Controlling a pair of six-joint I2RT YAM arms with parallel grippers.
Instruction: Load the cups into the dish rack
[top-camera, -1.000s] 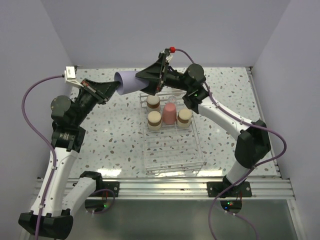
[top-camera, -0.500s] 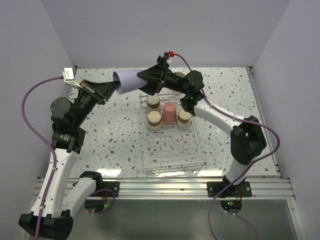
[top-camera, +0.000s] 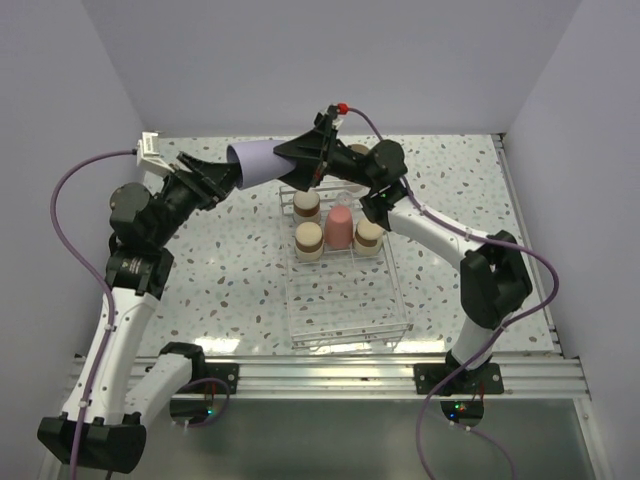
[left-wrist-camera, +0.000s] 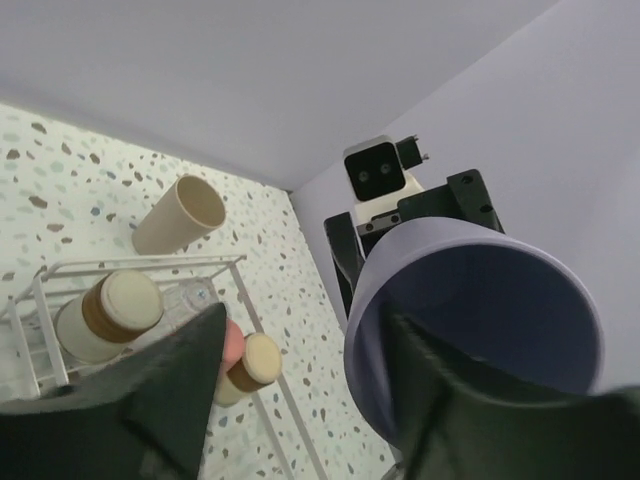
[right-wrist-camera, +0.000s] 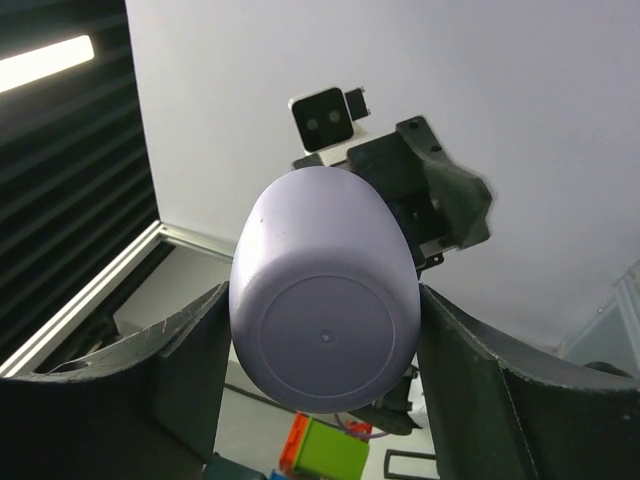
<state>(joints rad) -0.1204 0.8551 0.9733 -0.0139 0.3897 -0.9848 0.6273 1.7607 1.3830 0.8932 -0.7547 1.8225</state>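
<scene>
The counter (top-camera: 230, 270) holds the rack (top-camera: 350, 300) in its middle, with the rack's long sides running from the far edge to the near edge. Five cups (top-camera: 309, 240) stand upside down in the far end of the rack, and the near end is bare.

The lavender cup (top-camera: 257, 162) is up in the air, just past the rack's far left corner. It lies on its side. Its mouth points to the left edge of the counter and its bottom points to the right arm (top-camera: 440, 235).

The right fingers (right-wrist-camera: 190, 370) are closed on the cup's sides near its bottom, so this arm has the cup. The left fingers (left-wrist-camera: 180, 390) are spread apart at the cup's mouth and hold nothing. It is not clear if one of them touches the rim.

The rack is below the cup and a bit toward the near edge. It looks like the right arm's job now is to tip the mouth down and lower the cup beside the others.
</scene>
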